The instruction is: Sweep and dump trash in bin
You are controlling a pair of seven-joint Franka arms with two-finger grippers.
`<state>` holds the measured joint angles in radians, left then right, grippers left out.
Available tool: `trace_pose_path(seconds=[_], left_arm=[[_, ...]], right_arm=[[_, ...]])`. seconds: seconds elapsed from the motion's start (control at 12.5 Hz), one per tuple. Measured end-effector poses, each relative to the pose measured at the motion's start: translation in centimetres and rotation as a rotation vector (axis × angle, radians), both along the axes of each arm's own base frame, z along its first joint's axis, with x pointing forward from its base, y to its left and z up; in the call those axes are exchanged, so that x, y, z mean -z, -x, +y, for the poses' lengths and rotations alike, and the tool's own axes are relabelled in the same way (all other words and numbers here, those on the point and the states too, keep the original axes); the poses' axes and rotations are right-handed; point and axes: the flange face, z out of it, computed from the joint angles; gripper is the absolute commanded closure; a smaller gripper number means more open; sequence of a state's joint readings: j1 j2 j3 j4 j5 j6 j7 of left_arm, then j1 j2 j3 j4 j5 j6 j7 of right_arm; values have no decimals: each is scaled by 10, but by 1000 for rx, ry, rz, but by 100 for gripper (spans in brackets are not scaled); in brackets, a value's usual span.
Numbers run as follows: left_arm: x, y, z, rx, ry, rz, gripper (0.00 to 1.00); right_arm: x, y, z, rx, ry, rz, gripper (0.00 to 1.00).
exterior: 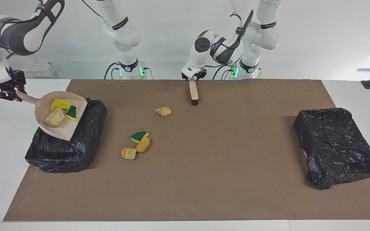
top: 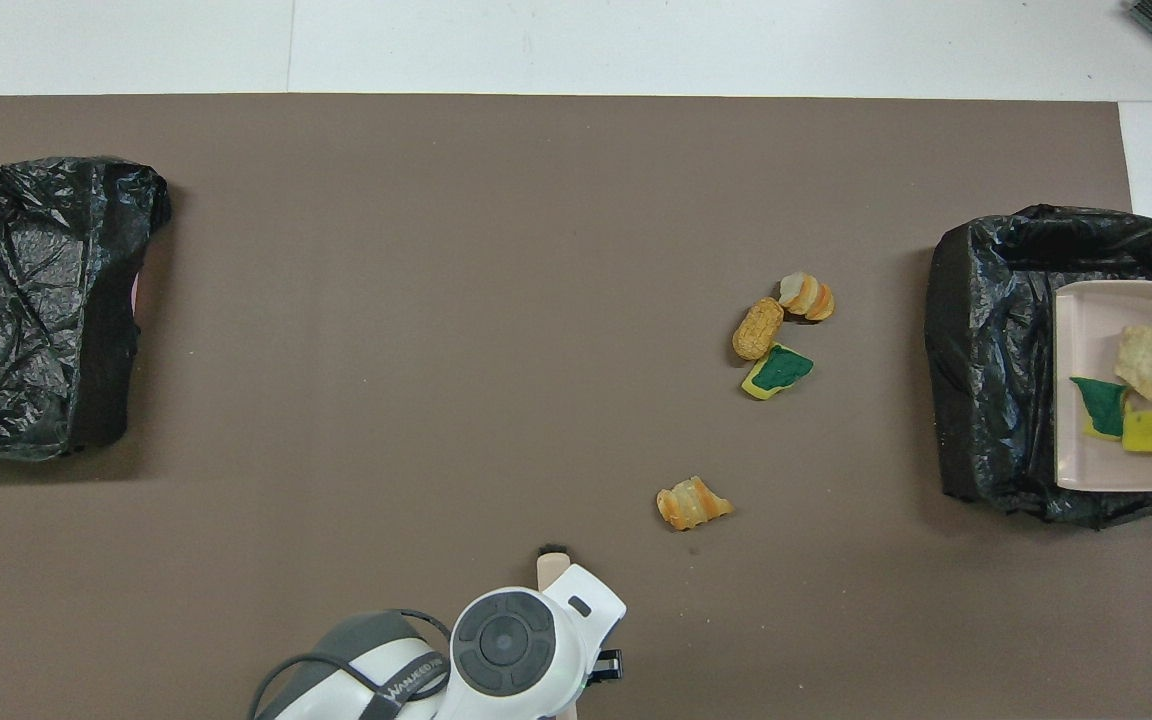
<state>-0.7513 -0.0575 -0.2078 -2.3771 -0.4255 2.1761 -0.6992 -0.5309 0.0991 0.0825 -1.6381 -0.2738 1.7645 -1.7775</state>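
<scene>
One camera sits high across the table [exterior: 185, 199], facing both robots from a distance. The other hangs above the robots' end, looking steeply down and forward. Both share the brown mat [top: 436, 300], half a turn apart.

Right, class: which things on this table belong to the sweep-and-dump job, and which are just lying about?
Job: dustpan, held by right gripper over bin; three scraps in it; four scraps on mat; brush at left gripper.
Lying about: second bin, at the left arm's end.
</scene>
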Motion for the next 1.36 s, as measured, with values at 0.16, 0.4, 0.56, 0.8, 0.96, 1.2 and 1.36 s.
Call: trace_pose_path(seconds=[0.16,0.4,0.56,0.8,0.96,1.2,1.36], left_arm=[[-21,-44,6,8,38,-64,0],[-48,-112,23,75,-43,-239,0],[-58,-171,42,58,-82,-316,0],[-83,-256,80,12,-117,-407,0],[-110,-293,117,-8,-131,-446,0],[-177,-333,202,-24,-153,-475,0],[-221,-336,250,16,-174,-465,0]], right_arm=[[-19,-4,20,12,129,1,100],[-26,-23,70,68,322,-2,100],[-27,-30,90,82,394,-19,100],[-39,-33,103,51,487,-32,100],[-50,-33,113,24,538,-43,100],[-58,-35,131,-2,551,-66,100],[-65,-38,145,-11,521,-92,100]])
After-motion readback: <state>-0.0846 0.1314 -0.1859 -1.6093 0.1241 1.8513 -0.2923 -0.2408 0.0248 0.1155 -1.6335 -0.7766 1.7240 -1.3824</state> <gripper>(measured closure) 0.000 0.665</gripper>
